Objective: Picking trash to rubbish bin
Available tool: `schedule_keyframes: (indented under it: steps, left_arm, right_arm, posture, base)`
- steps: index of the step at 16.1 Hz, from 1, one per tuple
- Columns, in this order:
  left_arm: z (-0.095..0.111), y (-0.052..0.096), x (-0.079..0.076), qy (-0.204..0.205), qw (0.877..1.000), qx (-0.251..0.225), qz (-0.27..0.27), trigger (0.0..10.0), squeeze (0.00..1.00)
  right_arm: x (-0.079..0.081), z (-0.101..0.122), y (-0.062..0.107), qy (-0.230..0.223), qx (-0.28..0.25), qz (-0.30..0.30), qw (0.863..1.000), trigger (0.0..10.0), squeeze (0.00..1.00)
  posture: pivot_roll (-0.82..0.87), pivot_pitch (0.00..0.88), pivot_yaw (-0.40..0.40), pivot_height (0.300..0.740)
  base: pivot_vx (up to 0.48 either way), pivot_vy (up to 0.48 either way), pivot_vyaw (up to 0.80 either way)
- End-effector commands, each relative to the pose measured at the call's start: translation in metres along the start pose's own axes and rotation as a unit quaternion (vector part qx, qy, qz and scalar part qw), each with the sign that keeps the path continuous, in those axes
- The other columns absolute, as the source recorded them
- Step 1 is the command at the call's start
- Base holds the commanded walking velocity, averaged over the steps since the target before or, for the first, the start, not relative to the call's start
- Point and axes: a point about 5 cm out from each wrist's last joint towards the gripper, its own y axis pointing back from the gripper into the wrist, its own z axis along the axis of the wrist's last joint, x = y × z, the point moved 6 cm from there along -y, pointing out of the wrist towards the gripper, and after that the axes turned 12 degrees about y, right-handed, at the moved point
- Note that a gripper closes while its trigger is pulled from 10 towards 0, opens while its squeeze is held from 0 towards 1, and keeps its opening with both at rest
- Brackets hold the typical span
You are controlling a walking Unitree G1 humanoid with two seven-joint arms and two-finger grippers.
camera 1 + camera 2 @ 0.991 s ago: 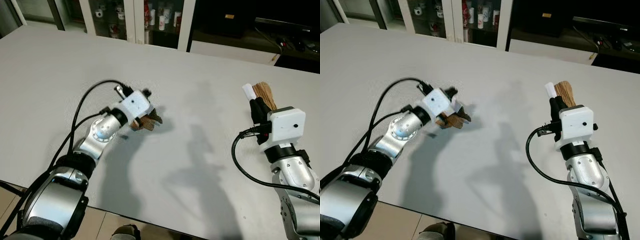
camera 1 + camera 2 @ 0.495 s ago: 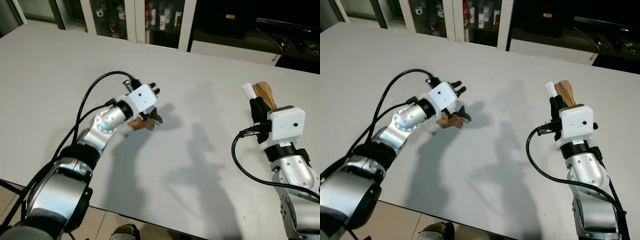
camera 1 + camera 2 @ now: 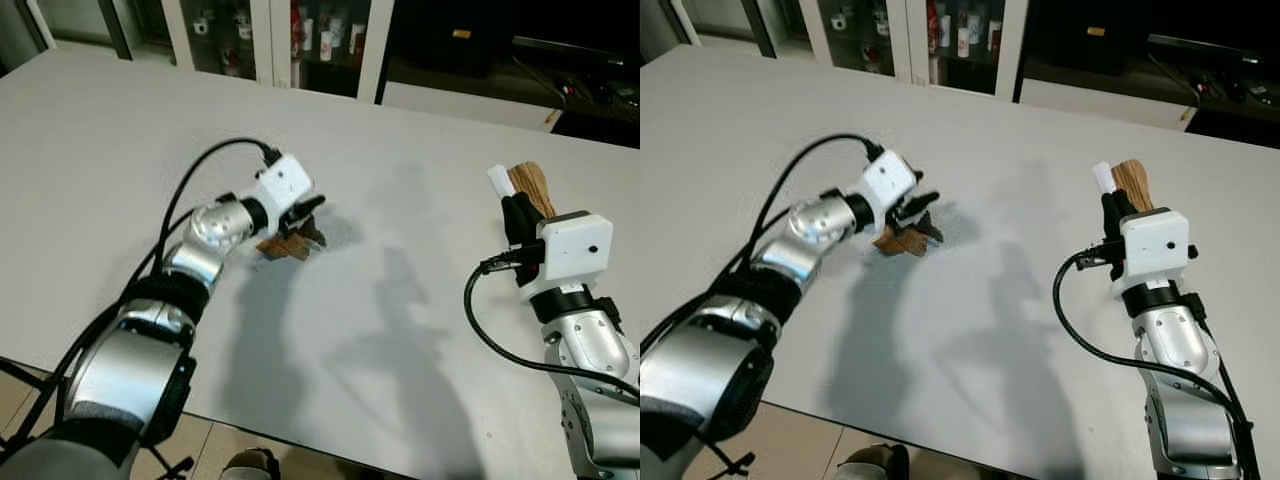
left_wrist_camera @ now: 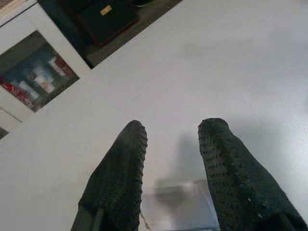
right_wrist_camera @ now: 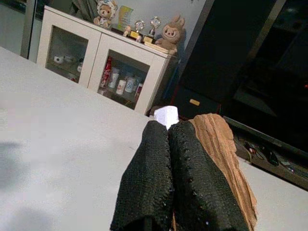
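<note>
A crumpled brown piece of trash lies on the white table, left of the middle. My left gripper hovers just above and behind it, open, with nothing between the fingers. On the right, my right gripper is raised off the table and shut on a second brown scrap that has a white bit at its tip. In the right wrist view the scrap sticks out beside the closed fingers.
A white glass-door cabinet with bottles and cups stands behind the table's far edge. Dark furniture is at the back right. The table's near edge runs just in front of me, with floor below.
My left arm has reached farther forward and its wrist has turned. Its fingers are still open above the crumpled trash, which stays on the table. The right arm has not moved.
</note>
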Motion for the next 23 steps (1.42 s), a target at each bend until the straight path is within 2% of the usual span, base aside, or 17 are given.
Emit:
schedule_keyframes:
  steps: [1,3,5,6,8,11,13,14,15,18,21,23]
  left_arm:
    - [-0.002,-0.001,0.002,0.016,1.000,0.009,0.007,10.0,1.00]
    - [-0.004,-0.001,0.006,0.036,0.999,0.014,0.018,10.0,1.00]
    - [-0.009,-0.002,0.011,0.083,0.995,0.030,0.040,10.0,1.00]
    - [-0.012,-0.003,0.011,0.126,0.990,0.038,0.048,10.0,1.00]
    - [-0.014,-0.004,0.008,0.135,0.989,0.042,0.045,10.0,1.00]
    - [-0.018,-0.007,0.005,0.182,0.981,0.050,0.053,10.0,1.00]
    - [-0.022,-0.009,0.003,0.239,0.967,0.058,0.064,10.0,1.00]
    - [-0.026,-0.009,0.002,0.282,0.954,0.066,0.077,10.0,1.00]
    - [-0.029,-0.010,0.001,0.304,0.946,0.074,0.082,10.0,1.00]
    - [-0.038,-0.009,-0.007,0.298,0.947,0.099,0.062,10.0,1.00]
    - [-0.025,-0.012,-0.010,0.280,0.955,0.088,0.044,10.0,1.00]
    - [-0.006,-0.013,-0.001,0.248,0.965,0.068,0.049,10.0,1.00]
  right_arm:
    - [-0.006,-0.001,0.001,0.010,0.000,-0.011,1.000,10.0,0.00]
    - [-0.006,-0.001,0.001,0.010,0.001,-0.011,1.000,10.0,0.00]
    - [-0.007,-0.001,0.000,0.011,0.001,-0.011,1.000,10.0,0.00]
    - [-0.006,-0.001,0.000,0.010,0.000,-0.011,1.000,10.0,0.00]
    - [-0.006,-0.001,0.000,0.011,0.000,-0.010,1.000,10.0,0.00]
    - [-0.007,-0.001,0.000,0.012,0.001,-0.011,1.000,10.0,0.00]
    - [-0.008,-0.001,0.001,0.013,0.002,-0.012,1.000,10.0,0.00]
    - [-0.007,-0.001,0.000,0.013,0.002,-0.012,1.000,10.0,0.00]
    - [-0.007,-0.001,0.000,0.014,0.002,-0.012,1.000,10.0,0.00]
    - [-0.008,-0.002,0.000,0.016,0.002,-0.011,1.000,10.0,0.00]
    - [-0.008,-0.002,0.000,0.018,0.002,-0.010,1.000,10.0,0.00]
    - [-0.009,-0.001,0.001,0.020,0.002,-0.010,1.000,10.0,0.00]
  posture:
    - [0.17,0.094,-0.021,0.740]
    - [0.17,0.094,-0.021,0.740]
    - [0.17,0.094,-0.023,0.740]
    - [0.17,0.093,-0.024,0.740]
    - [0.17,0.093,-0.024,0.740]
    - [0.16,0.089,-0.022,0.740]
    - [0.16,0.089,-0.022,0.740]
    - [0.16,0.088,-0.022,0.740]
    - [0.16,0.088,-0.023,0.740]
    - [0.16,0.085,-0.023,0.740]
    - [0.16,0.083,-0.026,0.740]
    - [0.15,0.082,-0.026,0.740]
  base:
    - [0.000,0.000,0.00]
    - [0.000,0.000,0.00]
    - [0.000,0.000,0.00]
    - [0.000,0.000,0.00]
    - [0.000,0.000,0.00]
    - [0.000,0.000,0.00]
    - [0.000,0.000,0.00]
    - [0.000,0.000,0.00]
    - [0.000,0.000,0.00]
    - [0.000,0.000,0.00]
    - [0.000,0.000,0.00]
    - [0.000,0.000,0.00]
